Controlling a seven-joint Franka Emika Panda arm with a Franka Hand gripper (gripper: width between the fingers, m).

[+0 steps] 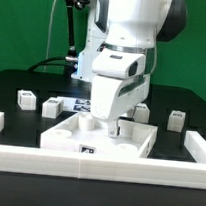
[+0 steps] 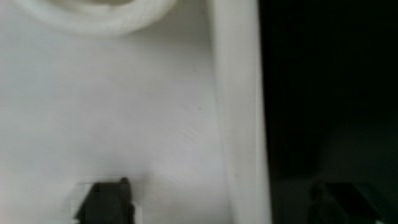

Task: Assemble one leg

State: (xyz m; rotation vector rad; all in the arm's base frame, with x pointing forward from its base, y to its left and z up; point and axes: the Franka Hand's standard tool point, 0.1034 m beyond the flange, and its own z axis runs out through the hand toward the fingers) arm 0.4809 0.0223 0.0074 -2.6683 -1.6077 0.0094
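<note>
Black table (image 1: 12,84) before a green wall (image 1: 17,24), we see the gripper (image 1: 111,127) down at the white panel (image 1: 83,140), fingers (image 2: 111,200) apart astride its rim, legs (image 1: 51,107) loose on the table beyond it.

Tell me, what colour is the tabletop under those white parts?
Black; the table shows best in the exterior view.
</note>
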